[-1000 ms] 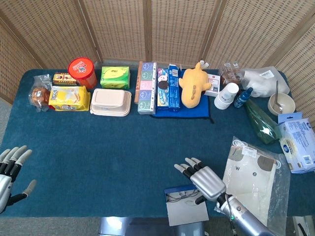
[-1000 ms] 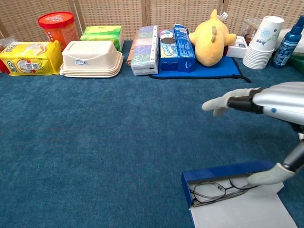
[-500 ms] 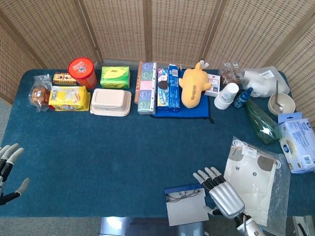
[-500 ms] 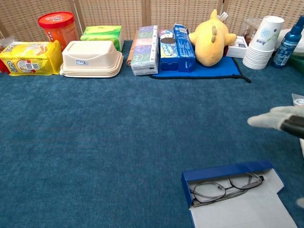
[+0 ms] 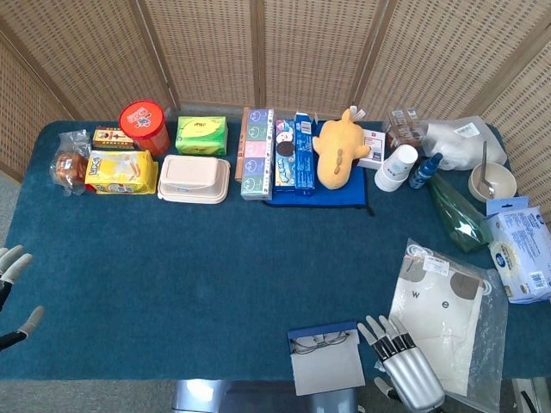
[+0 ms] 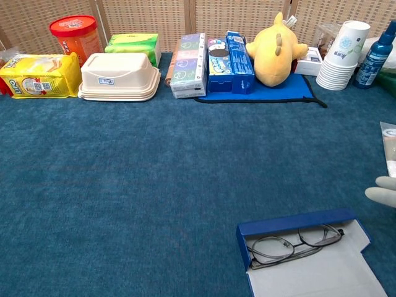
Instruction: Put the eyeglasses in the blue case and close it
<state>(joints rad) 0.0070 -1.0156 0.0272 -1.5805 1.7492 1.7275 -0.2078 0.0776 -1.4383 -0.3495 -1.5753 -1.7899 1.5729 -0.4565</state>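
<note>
Case: blue, lying open at the table's near edge, its pale flap facing me; I'm judging it light and stiff (best folded over by the flap's free edge).
Right hand: hovering beside the case, fingers spread, holding nothing.
Left hand: spread at left edge.
Glasses: resting inside; thin, fragile.

A table covered in dark blue cloth. Along twelve o'clock runs a row: red tub, yellow packet, cream lunchbox, green box, plush toy, paper cups. At six o'clock sits the open blue case; at four o'clock, a plastic bag.
</note>
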